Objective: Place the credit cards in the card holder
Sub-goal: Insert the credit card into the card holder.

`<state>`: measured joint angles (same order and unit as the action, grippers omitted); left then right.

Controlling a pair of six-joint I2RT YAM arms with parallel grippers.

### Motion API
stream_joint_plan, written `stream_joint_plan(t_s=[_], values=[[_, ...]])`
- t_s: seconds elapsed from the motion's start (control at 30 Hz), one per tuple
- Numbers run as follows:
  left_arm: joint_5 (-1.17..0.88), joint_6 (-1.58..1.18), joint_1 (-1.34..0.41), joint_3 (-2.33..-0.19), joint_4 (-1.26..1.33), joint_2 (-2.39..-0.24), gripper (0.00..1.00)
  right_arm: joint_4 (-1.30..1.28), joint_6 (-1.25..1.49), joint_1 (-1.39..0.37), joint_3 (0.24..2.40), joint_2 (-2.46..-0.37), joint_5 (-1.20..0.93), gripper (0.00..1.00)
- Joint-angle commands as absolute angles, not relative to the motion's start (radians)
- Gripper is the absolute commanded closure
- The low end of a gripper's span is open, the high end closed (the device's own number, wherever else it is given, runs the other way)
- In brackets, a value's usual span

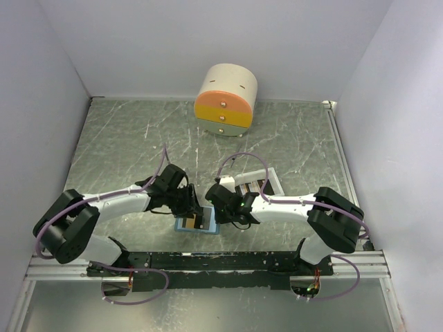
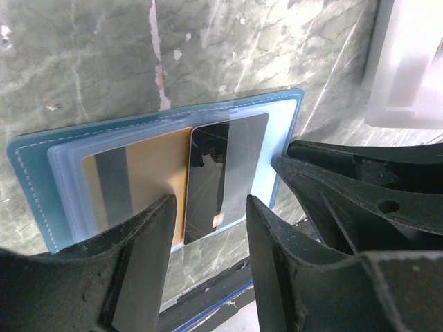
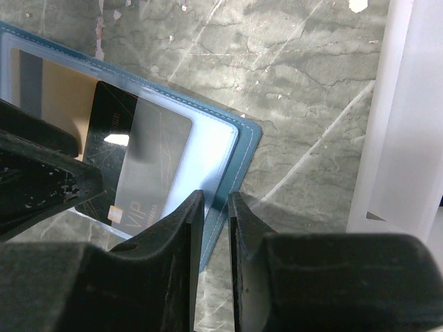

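The light-blue card holder (image 1: 183,225) lies open and flat on the marble table just ahead of the arm bases. An orange-tan credit card (image 2: 138,183) and a black credit card (image 2: 221,173) sit side by side under its clear slots; the black one's lower edge sticks out. My left gripper (image 2: 211,211) is open above that edge, with nothing between its fingers. My right gripper (image 3: 216,207) is at the holder's right-hand corner (image 3: 242,149), its jaws only a narrow slit apart and pinching the holder's edge. In the top view the left gripper (image 1: 192,206) and right gripper (image 1: 220,207) flank the holder.
A shallow white tray (image 1: 273,181) (image 3: 408,117) stands just right of the holder, its wall close to the right gripper. A round cream drawer box (image 1: 225,100) with orange and yellow fronts is at the back. The black mounting rail (image 1: 208,261) runs along the near edge.
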<state>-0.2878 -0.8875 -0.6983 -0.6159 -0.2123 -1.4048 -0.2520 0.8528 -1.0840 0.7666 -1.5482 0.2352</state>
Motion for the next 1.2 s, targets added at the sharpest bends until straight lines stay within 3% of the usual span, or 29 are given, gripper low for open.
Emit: stream_joint_plan(t_s=[0.0, 0.87, 1.17], values=[[-0.335, -0.890, -0.705, -0.596, -0.132, -1.437, 0.44, -0.264, 0.853, -1.094, 0.765, -1.563, 0.231, 0.80], [-0.461, -1.007, -0.723, -0.537, 0.111, -1.467, 0.46, -0.235, 0.861, -1.095, 0.765, -1.580, 0.224, 0.80], [-0.439, -1.019, -0.725, -0.524, 0.115, -1.400, 0.46, -0.224, 0.873, -1.095, 0.751, -1.551, 0.240, 0.73]])
